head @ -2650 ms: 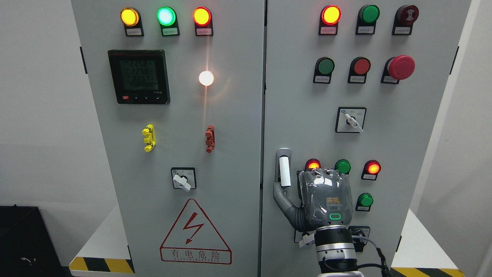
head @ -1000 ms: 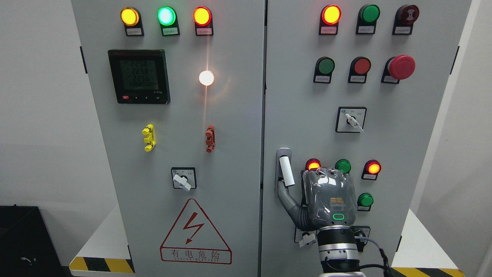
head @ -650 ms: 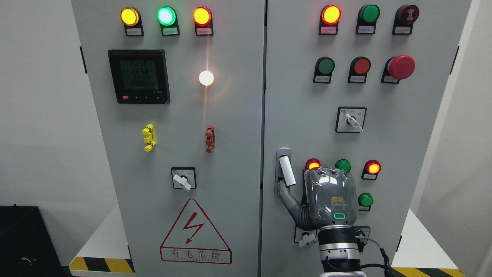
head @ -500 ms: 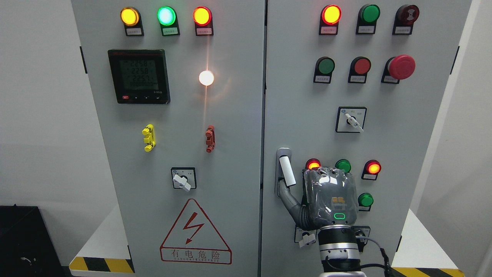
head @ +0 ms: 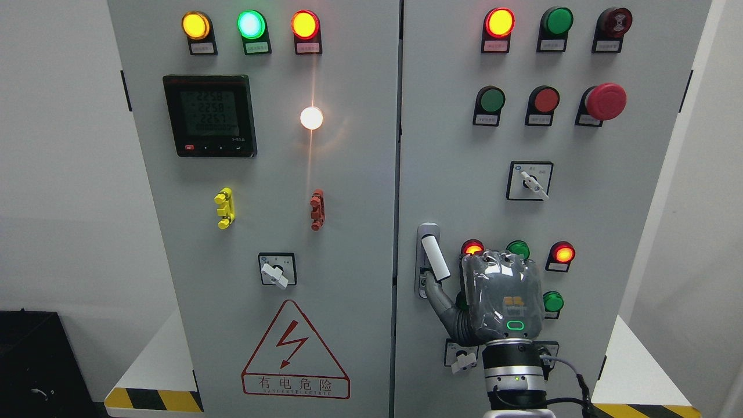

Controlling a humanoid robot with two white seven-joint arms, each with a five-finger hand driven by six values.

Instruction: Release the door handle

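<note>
One of my hands shows, the right hand (head: 502, 299), rising from the bottom edge at about five o'clock against the right cabinet door (head: 580, 197). I see only its back; the fingers are curled out of sight, so I cannot tell whether they clasp anything. My thumb (head: 439, 297) reaches toward ten o'clock, its tip at the foot of the door handle (head: 434, 258), whose white grip tilts slightly. At twelve o'clock from my knuckles are a glowing red lamp (head: 473, 248) and an unlit green lamp (head: 518, 248).
</note>
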